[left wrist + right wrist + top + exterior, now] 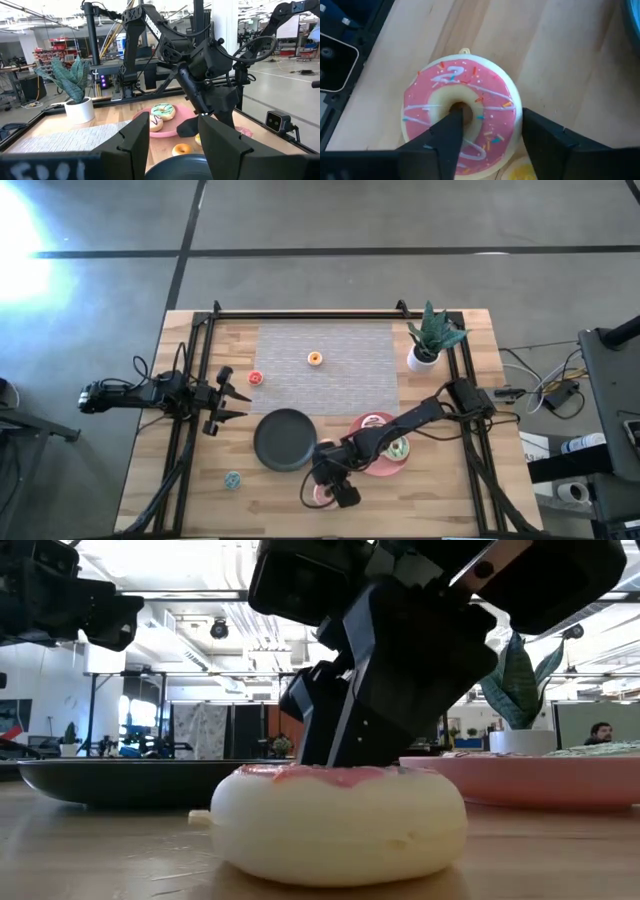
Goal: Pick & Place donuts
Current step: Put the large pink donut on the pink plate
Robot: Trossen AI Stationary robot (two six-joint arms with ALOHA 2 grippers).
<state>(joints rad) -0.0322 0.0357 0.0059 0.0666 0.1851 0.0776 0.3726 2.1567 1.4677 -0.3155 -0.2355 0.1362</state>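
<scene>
We see the right gripper [330, 486] low in the middle of the high view, just below the black plate [284, 439], pressed down on the pink donut [462, 115] that lies flat on the table [450, 500]. In the right wrist view its fingers [447, 132] stand part open, one tip in the donut's hole and the other just outside the rim, so they straddle one side of the ring; we cannot tell whether they already pinch it. In the low view the same donut [338, 822] fills the lower middle of the frame, resting on the wood with the gripper's dark body right above it. The pink plate [372, 465] sits to the right of the black one, and on it lie the green donut [398, 448] and the white-pink donut [378, 422], both partly covered by the right arm. A yellow donut [181, 149] shows in the left wrist view, on the table just in front of the pink plate. The orange donut [315, 359] lies on the grey mat [340, 385] in the upper middle, the red donut [255, 378] at the mat's left edge, and the teal donut [232, 479] at lower left of the table. The left gripper [228, 395] waits at the left side, near the red donut, its fingers apart and holding nothing. A potted plant [432, 338] stands at upper right.
</scene>
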